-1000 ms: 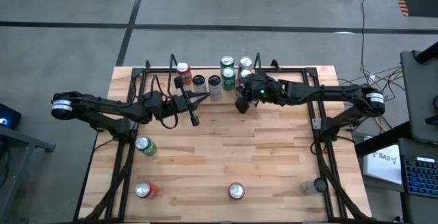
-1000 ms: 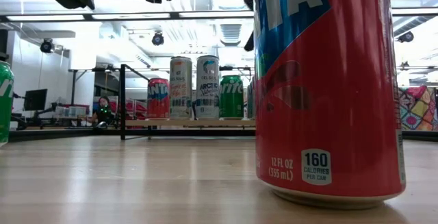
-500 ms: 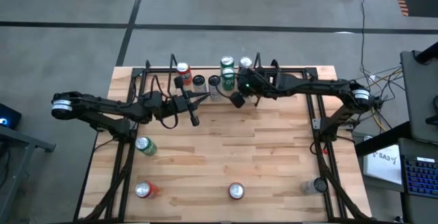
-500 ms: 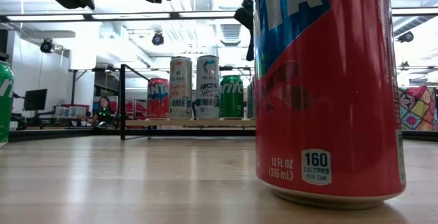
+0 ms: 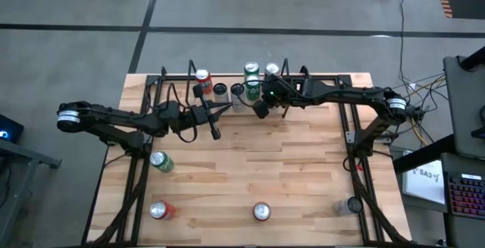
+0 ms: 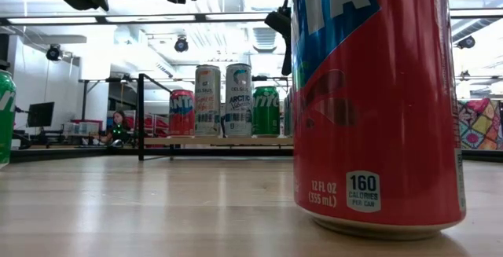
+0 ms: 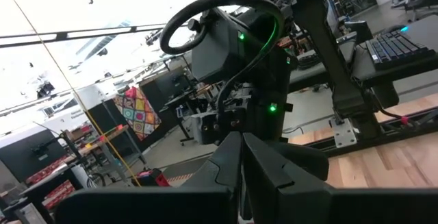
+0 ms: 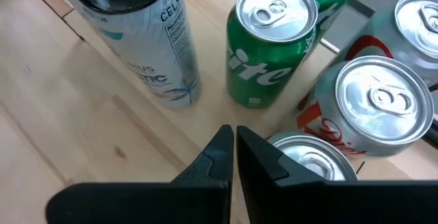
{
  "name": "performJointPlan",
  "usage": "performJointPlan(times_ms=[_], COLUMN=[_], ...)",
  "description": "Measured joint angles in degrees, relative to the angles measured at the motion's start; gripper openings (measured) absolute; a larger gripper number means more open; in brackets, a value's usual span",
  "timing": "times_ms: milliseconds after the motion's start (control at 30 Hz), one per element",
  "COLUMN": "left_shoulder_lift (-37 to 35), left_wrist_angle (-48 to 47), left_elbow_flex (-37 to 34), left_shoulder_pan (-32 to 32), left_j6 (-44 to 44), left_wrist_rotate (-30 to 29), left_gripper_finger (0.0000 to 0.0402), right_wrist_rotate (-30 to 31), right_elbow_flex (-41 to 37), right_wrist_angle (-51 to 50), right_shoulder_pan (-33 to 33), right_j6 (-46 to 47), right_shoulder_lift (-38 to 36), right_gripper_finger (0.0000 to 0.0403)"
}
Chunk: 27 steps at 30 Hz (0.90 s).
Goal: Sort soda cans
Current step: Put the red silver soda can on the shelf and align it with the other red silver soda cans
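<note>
Several soda cans stand on their bases in a cluster at the table's far edge: a red one (image 5: 202, 77), two white ones with black tops (image 5: 220, 91), green ones (image 5: 251, 89) and silver ones (image 5: 271, 70). My right gripper (image 5: 259, 111) hangs shut just near of this cluster, slanting down. In its wrist view the shut fingers (image 8: 233, 142) point between a white can (image 8: 147, 39), a green can (image 8: 270, 39) and a silver can top (image 8: 311, 159). My left gripper (image 5: 226, 107) waits shut, raised, left of the cluster.
Single cans stand apart toward the near edge: green (image 5: 159, 161), red (image 5: 158, 210), red (image 5: 261, 211) and silver (image 5: 351, 205). The red one fills the low view's right half (image 6: 377, 100). Black frame rails (image 5: 144, 172) run along both sides. Bare wood lies mid-table.
My right gripper has moved a little toward the table's left and far edge, closer to the can cluster, and has tipped further downward with some roll. It stays shut. The cans have kept their places.
</note>
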Motion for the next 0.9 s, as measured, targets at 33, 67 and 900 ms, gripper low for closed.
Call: performJointPlan(times_ms=[33, 67, 900], left_shoulder_lift=[0.0, 0.0, 0.0], left_wrist_angle=[0.0, 0.0, 0.0], left_elbow_flex=[0.0, 0.0, 0.0], left_shoulder_pan=[0.0, 0.0, 0.0], left_j6=[0.0, 0.0, -0.1], left_wrist_rotate=[0.0, 0.0, 0.0], left_gripper_finger=[0.0000, 0.0000, 0.0000], right_wrist_rotate=[0.0, 0.0, 3.2], right_elbow_flex=[0.0, 0.0, -0.6], right_wrist_angle=[0.0, 0.0, 0.4], right_shoulder_pan=[0.0, 0.0, 0.0], right_j6=[0.1, 0.1, 0.2], right_shoulder_lift=[0.0, 0.0, 2.4], right_gripper_finger=[0.0009, 0.0009, 0.0009])
